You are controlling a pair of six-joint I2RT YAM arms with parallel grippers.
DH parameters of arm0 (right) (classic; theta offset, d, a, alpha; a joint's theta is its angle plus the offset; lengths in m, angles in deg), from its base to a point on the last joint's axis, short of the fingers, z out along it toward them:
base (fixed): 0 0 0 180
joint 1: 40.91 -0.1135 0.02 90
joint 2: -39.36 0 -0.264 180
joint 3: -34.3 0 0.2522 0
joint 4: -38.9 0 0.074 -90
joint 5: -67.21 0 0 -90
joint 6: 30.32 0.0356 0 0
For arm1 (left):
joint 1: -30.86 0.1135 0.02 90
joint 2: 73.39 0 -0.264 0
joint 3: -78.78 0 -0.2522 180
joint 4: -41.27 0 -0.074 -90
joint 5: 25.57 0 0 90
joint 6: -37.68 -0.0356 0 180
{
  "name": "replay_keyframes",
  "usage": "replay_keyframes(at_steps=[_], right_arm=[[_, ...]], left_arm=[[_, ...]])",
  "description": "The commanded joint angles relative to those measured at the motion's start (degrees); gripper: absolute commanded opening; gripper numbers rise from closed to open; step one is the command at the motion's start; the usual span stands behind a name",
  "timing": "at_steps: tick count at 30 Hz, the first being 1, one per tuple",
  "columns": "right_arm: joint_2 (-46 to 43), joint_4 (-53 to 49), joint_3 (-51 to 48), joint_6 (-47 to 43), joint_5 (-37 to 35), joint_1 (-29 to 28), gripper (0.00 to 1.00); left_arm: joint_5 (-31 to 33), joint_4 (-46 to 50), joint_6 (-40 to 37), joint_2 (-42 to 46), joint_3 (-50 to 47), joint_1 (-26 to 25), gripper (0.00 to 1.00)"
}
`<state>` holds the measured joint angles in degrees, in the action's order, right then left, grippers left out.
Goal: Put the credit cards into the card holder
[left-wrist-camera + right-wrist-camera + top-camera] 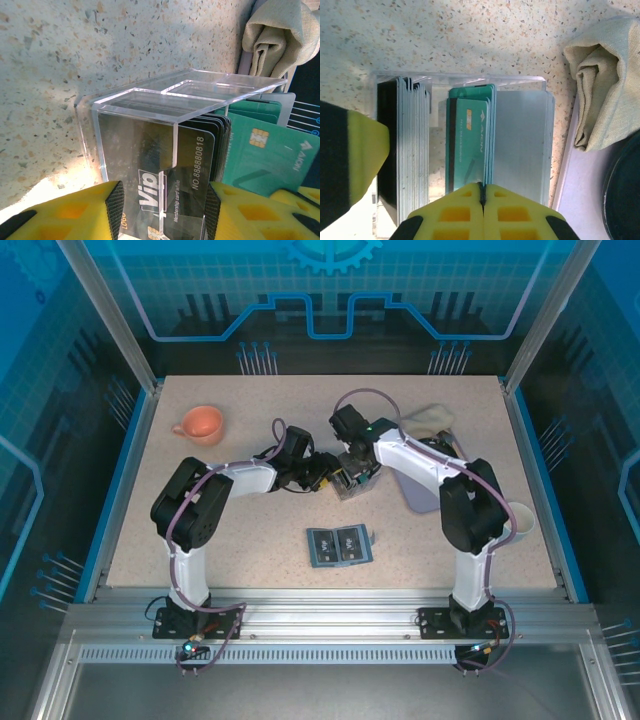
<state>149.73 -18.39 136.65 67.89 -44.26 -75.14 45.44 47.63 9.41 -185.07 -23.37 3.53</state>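
Pinching my R gripper (pixel 482 186) shut on near end of thin teal-green plastic card (pixel 470 140), long axis straight ahead in clear plastic box (pixel 150 95); L gripper (pixel 161 200) straddles box, grip unclear.

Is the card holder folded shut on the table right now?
No, the card holder lies opened flat on the table, its two halves side by side facing up.

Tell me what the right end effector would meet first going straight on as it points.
The teal-green credit cards standing in the clear box, directly ahead of the shut right end effector; it may already touch their edge.
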Motion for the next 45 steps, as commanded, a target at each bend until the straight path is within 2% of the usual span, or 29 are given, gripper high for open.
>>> replay_keyframes(at_steps=[1, 8, 19, 26, 33, 35, 37, 42, 45], right_arm=[[-3.84, -2.58, 0.85, 1.95, 3.44, 1.96, 0.01], [-7.32, -3.01, -0.07, 4.45, 12.04, 4.22, 0.00], [-18.76, 7.04, -9.03, 16.96, 41.75, 15.51, 0.00], [-23.59, 18.21, -14.88, 27.56, 59.50, 22.24, 0.00], [-24.35, 22.24, -15.74, 32.19, 66.62, 24.34, 0.00], [-24.06, 22.38, -15.82, 32.63, 67.35, 24.33, 0.00], [-23.80, 22.85, -15.98, 33.00, 67.93, 24.47, 0.00], [-23.36, 23.11, -16.36, 33.30, 68.38, 24.49, 0.00], [-22.96, 23.19, -16.75, 33.42, 68.84, 24.83, 0.00]], left_arm=[[0.43, 5.35, -0.63, 0.67, -0.90, 0.19, 0.48], [-0.30, 4.59, -1.47, 2.23, -0.73, 0.11, 0.53], [-3.02, -0.19, -2.87, 12.05, -1.35, 0.14, 0.70], [-9.99, -11.97, 1.95, 15.96, -4.07, 0.25, 0.73], [-16.14, -23.32, 8.31, 12.83, -2.22, 0.31, 0.71], [-17.00, -26.35, 9.81, 12.21, -1.85, 0.27, 0.67], [-17.78, -27.57, 10.50, 11.76, -1.30, 0.26, 0.59], [-18.19, -28.09, 10.62, 12.14, -1.36, 0.26, 0.31], [-18.16, -28.10, 10.60, 12.36, -1.52, 0.26, 0.09]])
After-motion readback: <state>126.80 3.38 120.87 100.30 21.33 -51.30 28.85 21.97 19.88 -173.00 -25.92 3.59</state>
